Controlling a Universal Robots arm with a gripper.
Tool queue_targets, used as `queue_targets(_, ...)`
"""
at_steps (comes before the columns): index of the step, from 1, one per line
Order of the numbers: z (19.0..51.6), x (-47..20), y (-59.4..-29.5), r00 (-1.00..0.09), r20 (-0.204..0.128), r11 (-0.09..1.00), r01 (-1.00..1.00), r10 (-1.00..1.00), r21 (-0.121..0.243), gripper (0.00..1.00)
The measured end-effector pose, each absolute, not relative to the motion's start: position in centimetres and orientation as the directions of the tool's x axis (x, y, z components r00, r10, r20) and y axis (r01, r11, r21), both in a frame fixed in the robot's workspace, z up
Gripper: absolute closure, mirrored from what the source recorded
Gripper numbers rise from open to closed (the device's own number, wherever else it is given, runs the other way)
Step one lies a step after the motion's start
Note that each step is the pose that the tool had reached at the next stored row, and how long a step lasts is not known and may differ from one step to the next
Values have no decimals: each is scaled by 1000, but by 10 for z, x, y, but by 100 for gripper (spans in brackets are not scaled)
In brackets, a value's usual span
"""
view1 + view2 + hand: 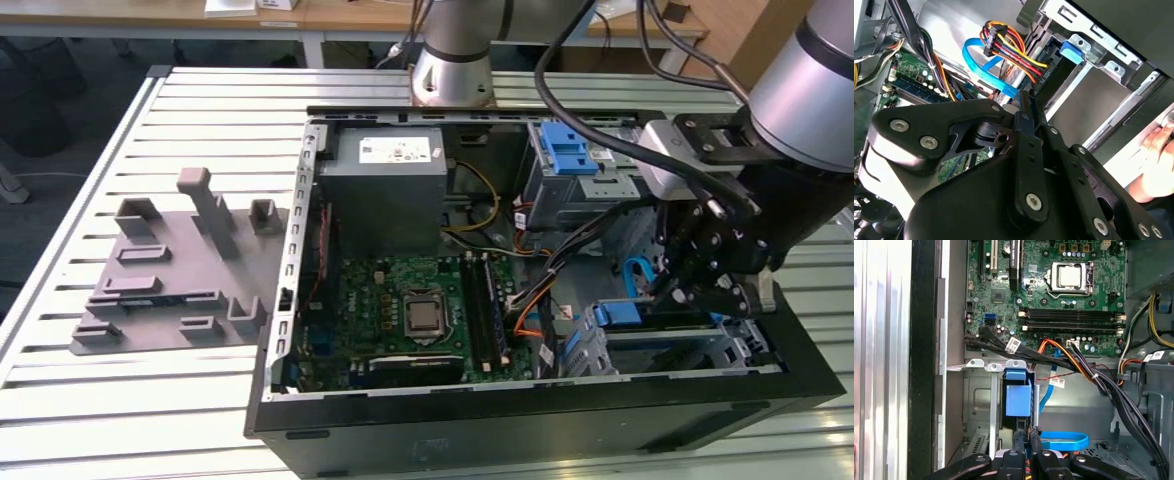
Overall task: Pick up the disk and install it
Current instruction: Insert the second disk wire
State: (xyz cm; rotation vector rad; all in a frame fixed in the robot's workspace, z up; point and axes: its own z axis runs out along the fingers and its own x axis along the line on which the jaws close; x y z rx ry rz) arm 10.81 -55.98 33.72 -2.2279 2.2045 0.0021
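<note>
The disk (663, 327) sits in the lower drive bay at the front corner of the open computer case, on the exterior view's right, and its blue carrier frame (1018, 397) shows in the first wrist view. My gripper (674, 290) hangs right over it. Its fingers are shut, and their tips (1026, 437) are just behind the blue frame. In the second wrist view the gripper (1024, 102) points at the dark bay beside a blue tab (1074, 50). Whether the tips touch the disk I cannot tell.
A blue flat cable (1064, 440) and a bundle of coloured power wires (1009, 47) lie close to the fingers. A blue-latched drive cage (574, 160), the grey power supply (387, 165) and the motherboard (414, 310) fill the case. A grey fixture (174, 270) lies on the slatted table. A hand (1154, 160) rests at the case edge.
</note>
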Motion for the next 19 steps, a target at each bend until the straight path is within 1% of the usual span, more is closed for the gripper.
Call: queue_targets(19,335,110,-560,11,-8,-11,-1000,-1000,-4,84)
